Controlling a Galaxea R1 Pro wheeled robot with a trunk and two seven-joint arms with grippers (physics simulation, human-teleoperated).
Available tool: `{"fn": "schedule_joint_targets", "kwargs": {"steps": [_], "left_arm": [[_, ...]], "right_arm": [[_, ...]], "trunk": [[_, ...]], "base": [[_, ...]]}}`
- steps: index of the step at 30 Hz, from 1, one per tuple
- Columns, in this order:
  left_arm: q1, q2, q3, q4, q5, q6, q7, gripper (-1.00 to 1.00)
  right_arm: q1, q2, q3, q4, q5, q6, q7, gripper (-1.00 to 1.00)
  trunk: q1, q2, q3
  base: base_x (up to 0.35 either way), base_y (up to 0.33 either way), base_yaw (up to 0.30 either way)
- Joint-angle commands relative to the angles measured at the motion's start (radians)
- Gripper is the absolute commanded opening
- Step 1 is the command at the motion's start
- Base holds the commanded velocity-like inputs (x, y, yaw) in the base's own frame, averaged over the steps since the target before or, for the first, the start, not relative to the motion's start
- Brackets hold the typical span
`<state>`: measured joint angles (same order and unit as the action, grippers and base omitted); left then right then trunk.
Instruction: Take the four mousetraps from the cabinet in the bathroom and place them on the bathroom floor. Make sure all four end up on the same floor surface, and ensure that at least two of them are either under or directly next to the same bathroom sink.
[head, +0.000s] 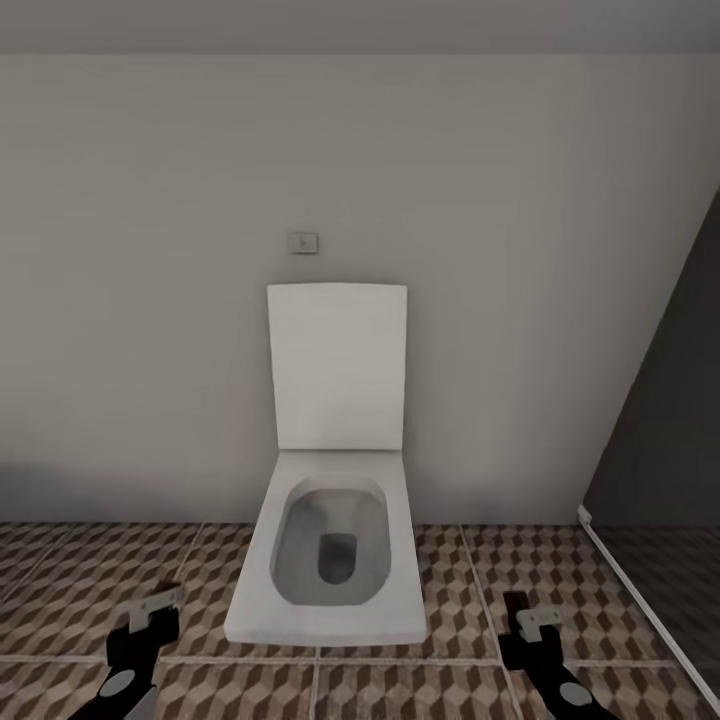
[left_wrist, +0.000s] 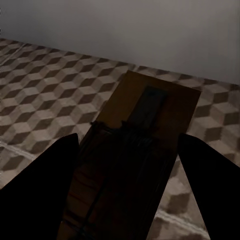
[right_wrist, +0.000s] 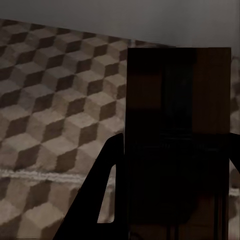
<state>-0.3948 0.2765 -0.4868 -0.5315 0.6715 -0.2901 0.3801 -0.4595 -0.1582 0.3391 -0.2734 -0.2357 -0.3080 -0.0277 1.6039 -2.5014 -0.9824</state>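
Grey wall (head: 150, 300) fills most of the head view, with the toilet as landmark set against it. Bathroom floor (head: 80, 580) of brown, beige and white cube-pattern tiles runs from the wall base out past both sides of the toilet. Dark grey panel (head: 670, 420) with a pale lower edge stands to the right of the toilet, slanting toward the camera.

Toilet (head: 330, 620): white, square-edged, lid upright against the wall, bowl open and grey inside. Small grey wall plate (head: 303, 242) sits above the lid.

Left hand (head: 150, 612) hangs low to the left of the toilet bowl, over the tiles. In the left wrist view its dark fingers (left_wrist: 45, 190) flank a tan-brown mousetrap (left_wrist: 150, 107) with a black spring bar; the board is clamped between them, above the floor.

Right hand (head: 528, 625) hangs to the right of the bowl. In the right wrist view a second mousetrap (right_wrist: 200, 90) stands out between the fingers (right_wrist: 102, 200), gripped there, tiles behind it.
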Motion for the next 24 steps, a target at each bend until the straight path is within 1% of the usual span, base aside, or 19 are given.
{"fn": "schedule_joint_targets", "kwargs": {"steps": [1,7,12,18,24], "left_arm": [[-0.001,0.002,-0.008,-0.001,0.007,-0.004,0.007,-1.0],[-0.001,0.008,-0.003,0.0,0.007,-0.003,0.008,-1.0],[-0.001,0.008,0.008,0.0,0.007,-0.003,0.007,-1.0],[-0.001,0.005,0.01,0.0,0.007,-0.004,0.007,-1.0],[-0.001,0.009,0.011,-0.001,0.007,-0.004,0.008,-1.0]], "right_arm": [[-0.001,-0.001,0.009,0.0,-0.01,-0.003,-0.003,-1.0],[-0.001,-0.001,0.009,0.0,-0.009,-0.004,-0.003,-1.0],[-0.001,-0.001,0.011,0.0,-0.007,-0.004,0.002,-1.0],[-0.001,-0.001,0.009,0.0,-0.007,-0.004,0.007,-1.0],[-0.001,-0.001,0.01,0.0,-0.009,-0.004,0.008,-1.0]], "trunk": [[0.0,-0.001,-0.005],[0.003,-0.002,-0.028],[0.003,-0.002,-0.028],[0.003,-0.002,-0.028],[0.003,-0.002,-0.028]], "base": [[0.0,0.0,0.0],[0.0,0.0,0.0],[0.0,0.0,0.0],[0.0,0.0,0.0],[0.0,0.0,0.0]]}}
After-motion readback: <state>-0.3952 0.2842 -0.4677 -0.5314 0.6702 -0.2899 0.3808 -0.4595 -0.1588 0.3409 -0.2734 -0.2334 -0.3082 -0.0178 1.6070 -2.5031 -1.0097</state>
